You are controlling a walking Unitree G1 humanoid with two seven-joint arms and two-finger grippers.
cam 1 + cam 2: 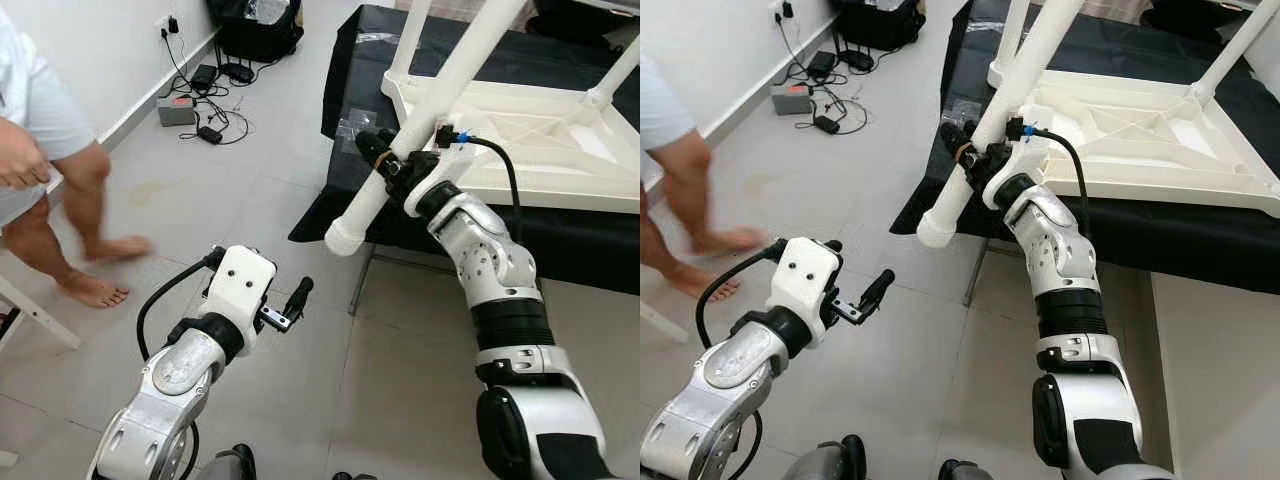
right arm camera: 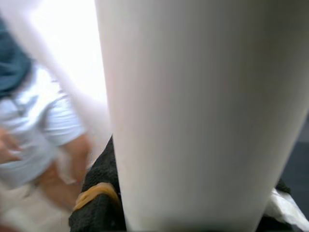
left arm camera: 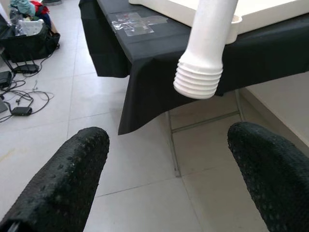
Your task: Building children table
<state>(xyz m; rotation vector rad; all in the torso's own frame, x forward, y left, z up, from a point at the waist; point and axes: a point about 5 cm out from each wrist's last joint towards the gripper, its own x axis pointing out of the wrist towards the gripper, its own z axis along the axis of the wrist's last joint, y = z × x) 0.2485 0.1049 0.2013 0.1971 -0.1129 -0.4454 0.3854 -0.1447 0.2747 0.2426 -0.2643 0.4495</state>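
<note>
I see the right gripper clenched around a loose white table leg, gripping it partway along its length. The leg runs diagonally: its ribbed threaded end hangs past the near edge of the desk, above the tiled floor, and its upper part rises out of the top of the head views. In the right wrist view the leg stands directly against the camera, with a black finger pressed to it and a tan band around that finger.

The white children's table top lies upside down on the black cloth covering the desk. Two fitted legs stand up from its corners; the second is at the far right.

The left gripper hovers over the floor, below and to the left of the leg's threaded end, well apart from it. Its jaws are released, holding nothing; both fingers frame the threaded end in the left wrist view.

A strip of clear tape lies on the cloth near the desk corner. A barefoot person stands at the left. Cables and chargers lie along the wall.
</note>
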